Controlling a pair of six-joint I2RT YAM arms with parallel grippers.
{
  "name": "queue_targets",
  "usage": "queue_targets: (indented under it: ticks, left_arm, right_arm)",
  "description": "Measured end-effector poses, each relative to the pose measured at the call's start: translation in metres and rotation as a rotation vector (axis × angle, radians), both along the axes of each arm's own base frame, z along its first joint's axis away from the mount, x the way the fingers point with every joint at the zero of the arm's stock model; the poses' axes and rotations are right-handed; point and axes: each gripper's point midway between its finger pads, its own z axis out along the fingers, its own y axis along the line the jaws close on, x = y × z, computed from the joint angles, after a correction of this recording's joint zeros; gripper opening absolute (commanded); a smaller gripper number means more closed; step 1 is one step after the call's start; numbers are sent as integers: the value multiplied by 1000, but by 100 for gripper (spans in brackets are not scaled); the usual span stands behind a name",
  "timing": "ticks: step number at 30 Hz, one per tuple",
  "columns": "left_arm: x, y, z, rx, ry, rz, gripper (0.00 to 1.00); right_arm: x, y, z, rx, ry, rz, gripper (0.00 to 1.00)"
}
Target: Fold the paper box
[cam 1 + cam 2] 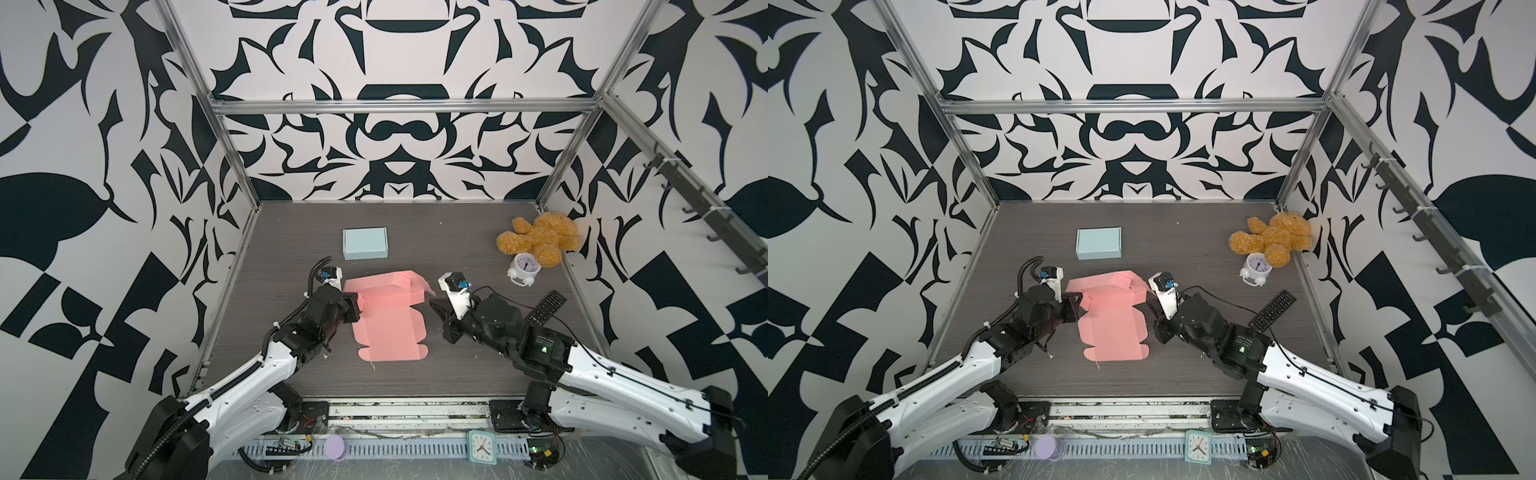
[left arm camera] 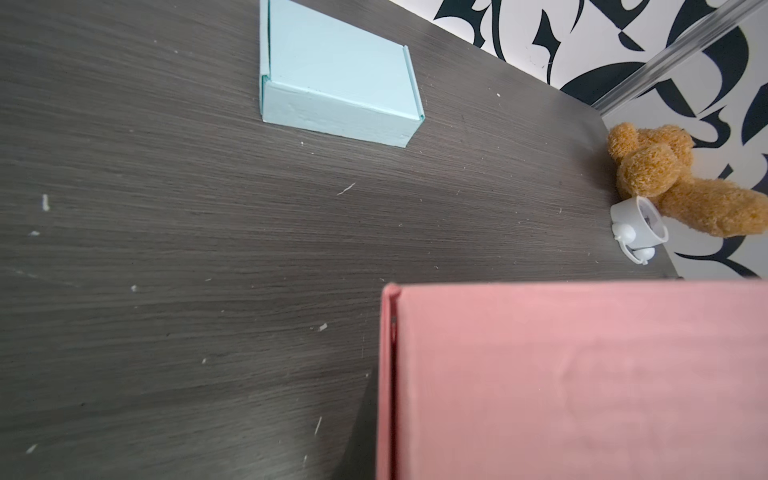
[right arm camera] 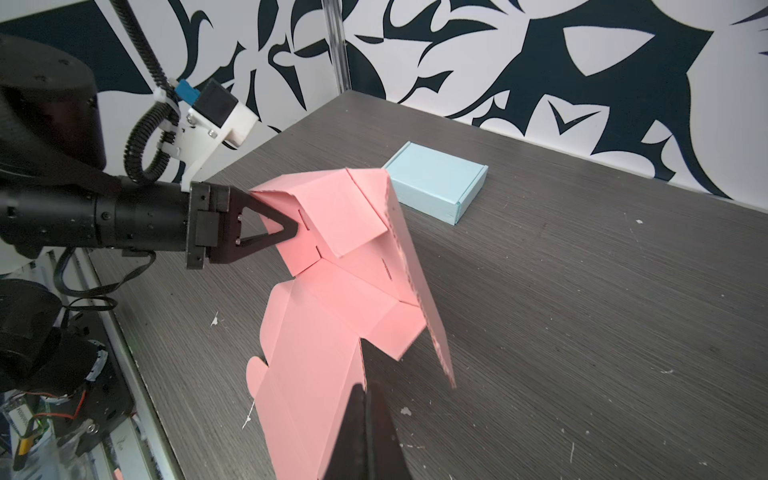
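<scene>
With the half-flat pink paper box [image 1: 386,320] lying in the middle of the desk [image 1: 415,374], the left end effector [image 3: 291,230], pinching its left flap, should hold firm while the right end effector [image 3: 363,353], pressed together at the right edge, nudges that wall upright along its crease.

A panel of the pink paper box [image 2: 582,382] close to the lens (large, slightly blurred), one folded edge showing, dark wood-grain desk [image 2: 166,249] flecked with white scraps, closed light blue box [image 2: 340,79] lying flat well apart, brown teddy bear [image 2: 665,174] against the patterned wall [image 2: 623,41], white alarm clock [image 2: 636,228] just beside it
</scene>
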Motion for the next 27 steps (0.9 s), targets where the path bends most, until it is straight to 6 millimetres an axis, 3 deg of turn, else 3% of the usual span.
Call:
queue_targets:
  ticks: [7, 18, 27]
  left_arm:
    - [0, 9, 1, -90, 38, 9, 5]
    - [-8, -1, 5, -147, 56, -54, 6]
    - [-12, -7, 2, -163, 80, -88, 6]
  right_arm:
    - [10, -1, -17, 39, 1, -7, 0]
    - [15, 17, -37, 83, 44, 24, 0]
    - [18, 27, -36, 120, 52, 44, 0]
